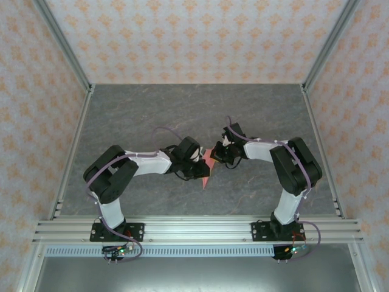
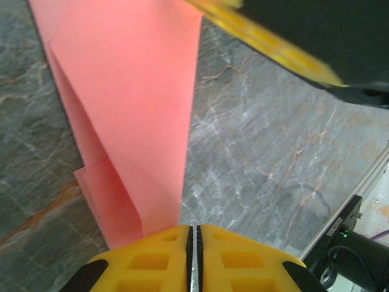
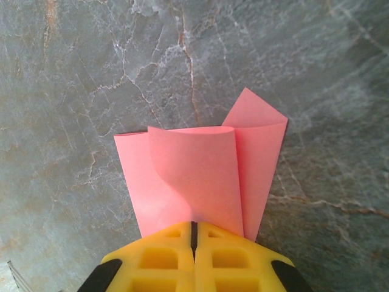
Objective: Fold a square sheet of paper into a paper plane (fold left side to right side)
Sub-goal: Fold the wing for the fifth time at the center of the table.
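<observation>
The square sheet of paper (image 1: 208, 164) is salmon pink, part-folded into a pointed shape, and lies mid-table between both arms. My left gripper (image 1: 199, 170) meets its lower left side. In the left wrist view the paper (image 2: 134, 109) narrows down to my left gripper (image 2: 193, 234), whose jaws are closing on its end. My right gripper (image 1: 217, 156) is at the sheet's upper right. In the right wrist view a curled flap of the paper (image 3: 200, 176) rises into my right gripper (image 3: 194, 228), which is shut on it. One yellow right finger (image 2: 273, 42) crosses the top of the left wrist view.
The grey marbled table (image 1: 194, 115) is walled by patterned panels and aluminium posts (image 1: 61, 48). A slotted aluminium rail (image 1: 194, 230) carrying both arm bases runs along the near edge. A black arm base (image 2: 352, 243) sits at the lower right of the left wrist view.
</observation>
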### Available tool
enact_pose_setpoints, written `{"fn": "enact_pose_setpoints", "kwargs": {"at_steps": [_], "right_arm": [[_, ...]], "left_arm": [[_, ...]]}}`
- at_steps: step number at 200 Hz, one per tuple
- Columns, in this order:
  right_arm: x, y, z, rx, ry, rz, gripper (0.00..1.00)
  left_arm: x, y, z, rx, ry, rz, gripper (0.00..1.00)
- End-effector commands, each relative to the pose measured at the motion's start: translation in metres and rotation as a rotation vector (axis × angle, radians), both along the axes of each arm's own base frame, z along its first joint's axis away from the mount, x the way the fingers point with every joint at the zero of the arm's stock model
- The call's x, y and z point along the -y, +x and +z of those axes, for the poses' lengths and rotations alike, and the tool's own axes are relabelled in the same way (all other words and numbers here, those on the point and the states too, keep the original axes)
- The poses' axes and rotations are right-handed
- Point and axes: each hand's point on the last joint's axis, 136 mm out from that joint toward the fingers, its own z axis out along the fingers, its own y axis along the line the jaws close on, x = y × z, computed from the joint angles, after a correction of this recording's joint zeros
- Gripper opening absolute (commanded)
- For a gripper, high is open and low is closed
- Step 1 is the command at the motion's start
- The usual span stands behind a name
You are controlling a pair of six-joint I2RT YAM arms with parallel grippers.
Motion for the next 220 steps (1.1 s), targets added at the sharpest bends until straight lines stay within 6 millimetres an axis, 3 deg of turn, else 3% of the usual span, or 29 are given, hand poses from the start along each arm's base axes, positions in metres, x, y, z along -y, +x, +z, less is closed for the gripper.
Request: {"fn": "enact_pose_setpoints", "kwargs": {"at_steps": [1, 78, 128, 168, 189, 220], "right_arm": [[0.026, -0.019, -0.034, -0.105, -0.140, -0.023, 0.05], [0.020, -0.014, -0.026, -0.072, -0.102, -0.018, 0.05], [0.005, 0.002, 0.028, 0.098, 0.029, 0.000, 0.04], [0.013, -0.019, 0.059, 0.173, 0.046, 0.034, 0.03], [0.012, -0.035, 0.057, 0.166, 0.073, 0.027, 0.03], [-0.006, -0.044, 0.053, 0.163, 0.141, 0.027, 0.02]], "left_arm": [[-0.007, 0.000, -0.014, -0.008, 0.033, 0.025, 0.13], [-0.023, -0.008, -0.034, -0.032, 0.112, 0.037, 0.10], [-0.035, -0.018, -0.050, -0.057, 0.147, 0.055, 0.04], [-0.035, -0.019, -0.054, -0.060, 0.136, 0.061, 0.01], [-0.035, -0.019, -0.053, -0.056, 0.134, 0.060, 0.00], [-0.035, -0.019, -0.054, -0.056, 0.137, 0.061, 0.00]]}}
